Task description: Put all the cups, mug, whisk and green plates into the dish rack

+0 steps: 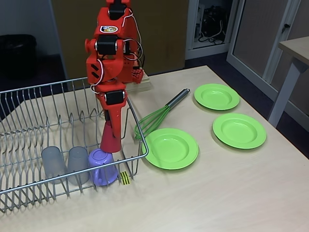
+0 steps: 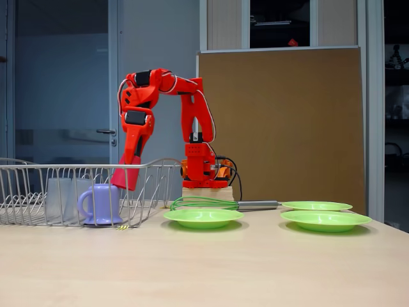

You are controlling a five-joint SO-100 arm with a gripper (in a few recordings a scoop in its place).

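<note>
Gripper (image 1: 112,131) clenched on red cup (image 1: 110,140), apparently inverted, inside dish rack (image 1: 29,126) just above purple mug (image 1: 102,166); finger gap unclear

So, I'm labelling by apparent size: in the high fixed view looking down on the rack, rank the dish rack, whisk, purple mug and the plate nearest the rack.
1. dish rack
2. whisk, though farther back
3. nearest green plate
4. mug

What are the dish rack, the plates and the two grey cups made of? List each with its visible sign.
Dish rack: bare silvery metal wire, thin and shiny.
Green plates: likely plastic, uniform bright colour with a soft sheen.
Grey cups: probably frosted plastic; translucent, with the rack wires faintly visible through them.
</note>
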